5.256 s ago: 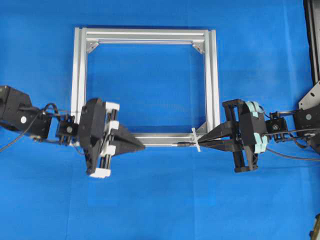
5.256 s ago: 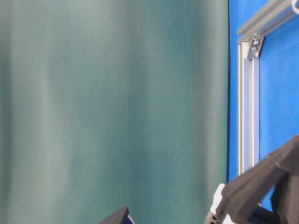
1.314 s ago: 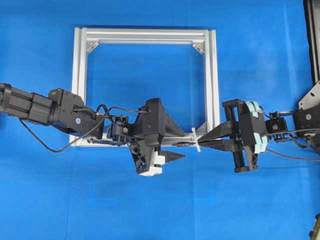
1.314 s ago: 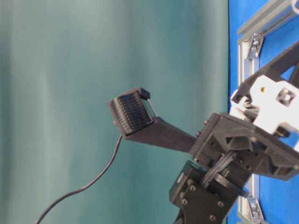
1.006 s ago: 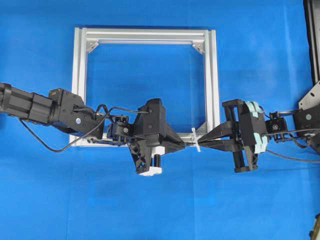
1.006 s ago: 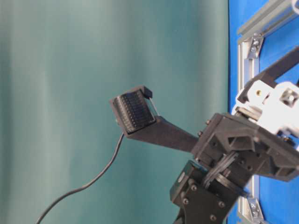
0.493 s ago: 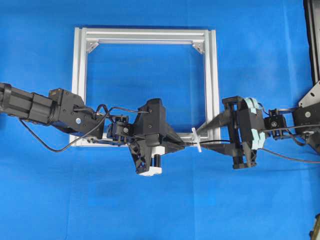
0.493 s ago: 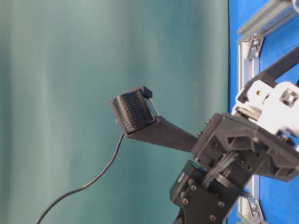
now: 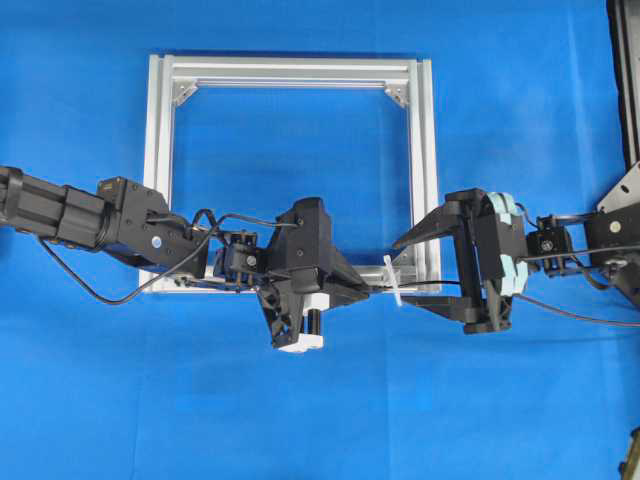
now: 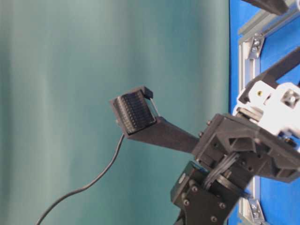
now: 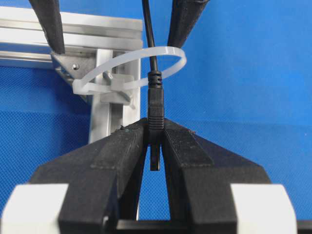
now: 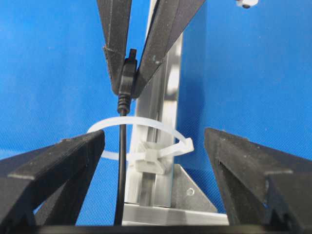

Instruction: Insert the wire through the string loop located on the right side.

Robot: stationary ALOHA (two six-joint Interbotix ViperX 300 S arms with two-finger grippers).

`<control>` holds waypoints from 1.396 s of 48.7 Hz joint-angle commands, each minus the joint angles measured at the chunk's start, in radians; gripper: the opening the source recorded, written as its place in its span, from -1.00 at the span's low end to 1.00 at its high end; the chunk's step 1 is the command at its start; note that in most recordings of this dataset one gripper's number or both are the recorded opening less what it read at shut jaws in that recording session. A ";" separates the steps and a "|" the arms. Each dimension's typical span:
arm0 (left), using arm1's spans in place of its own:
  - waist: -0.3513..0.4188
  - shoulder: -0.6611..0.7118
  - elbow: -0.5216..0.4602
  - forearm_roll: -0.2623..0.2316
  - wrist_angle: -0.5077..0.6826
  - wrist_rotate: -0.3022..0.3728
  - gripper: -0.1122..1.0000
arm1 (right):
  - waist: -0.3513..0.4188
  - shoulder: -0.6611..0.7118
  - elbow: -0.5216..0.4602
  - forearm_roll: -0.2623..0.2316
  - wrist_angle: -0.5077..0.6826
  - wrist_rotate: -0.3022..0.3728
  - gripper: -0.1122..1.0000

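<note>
1. In my left wrist view, lowest and nearest in the frame, the left hand (image 11: 155, 141) is pressed together on the plug end of the wire (image 11: 155, 105), the plug tip poking down between the two fingers.
2. Just above that grip, the wire runs up through the string loop (image 11: 136, 73), which rings the cable in the upper middle of the frame.
3. The loop is fastened to the silver frame (image 11: 109, 122), at a corner bracket on the left of the frame.
4. Beyond the loop, at the top edge, I see two dark fingers, one either side of the wire and apart from it.
5. In the overhead view, the right hand (image 9: 405, 272) is spread wide at centre right, its fingers above and below the wire, neither touching it.
6. There the loop (image 9: 393, 282) sits between the two hands, on the frame's lower right corner, on the blue tabletop (image 9: 300, 420).
</note>
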 commanded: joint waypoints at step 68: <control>-0.046 -0.557 0.753 0.003 -0.097 -0.046 -0.65 | 0.005 -0.015 -0.014 0.002 0.015 0.006 0.82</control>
